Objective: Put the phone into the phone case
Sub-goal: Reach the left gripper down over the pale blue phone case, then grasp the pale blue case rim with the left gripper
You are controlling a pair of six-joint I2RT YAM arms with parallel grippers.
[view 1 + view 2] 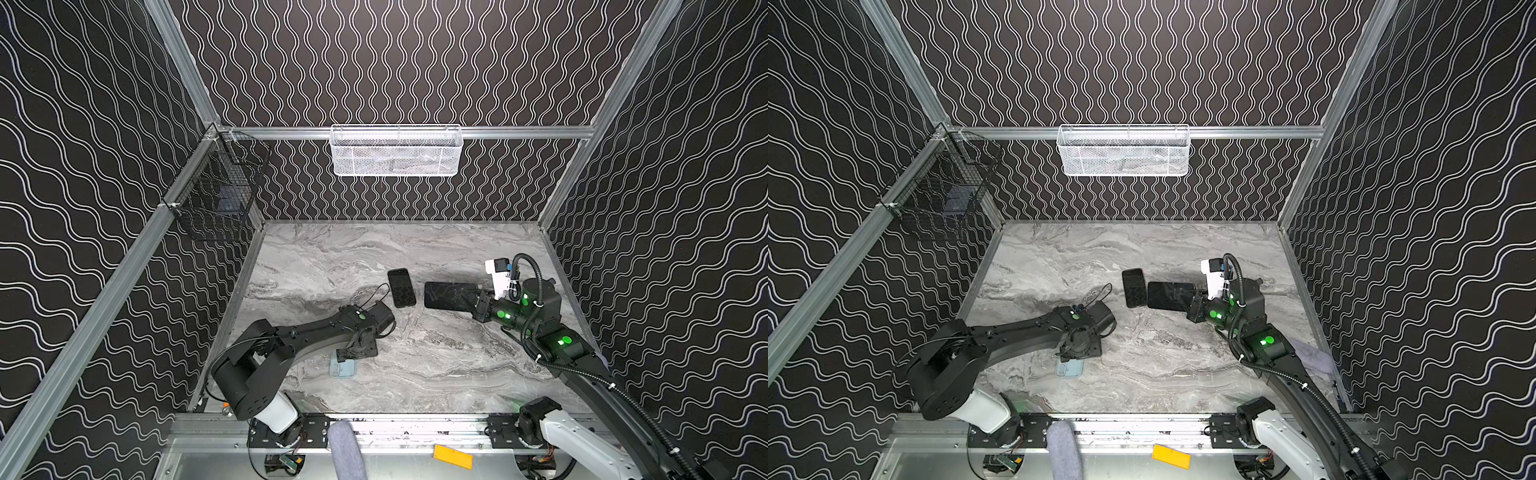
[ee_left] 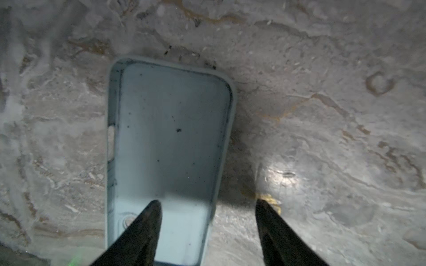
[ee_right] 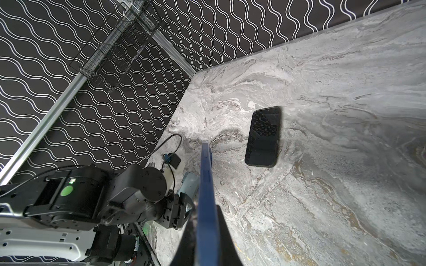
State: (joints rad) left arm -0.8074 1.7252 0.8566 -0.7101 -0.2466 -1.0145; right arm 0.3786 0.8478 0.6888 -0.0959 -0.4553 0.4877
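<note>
The case (image 2: 170,138) wall is straddled by spread left tool (image 2: 208,202), best pinched squarely and held flat on table (image 2: 322,115); phone (image 3: 205,175) is pinched by right tool (image 3: 205,214).

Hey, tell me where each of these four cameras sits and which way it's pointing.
Both top views: high above the arms' bases, looking down on the table; left arm and right arm show.
Left wrist: on the left arm, facing down at the blue case; the open left gripper straddles its rim.
Right wrist: on the right arm, looking along the held phone, clamped in the right gripper, toward the black phone; the left arm shows.
Shared: all four views show the blue case.
</note>
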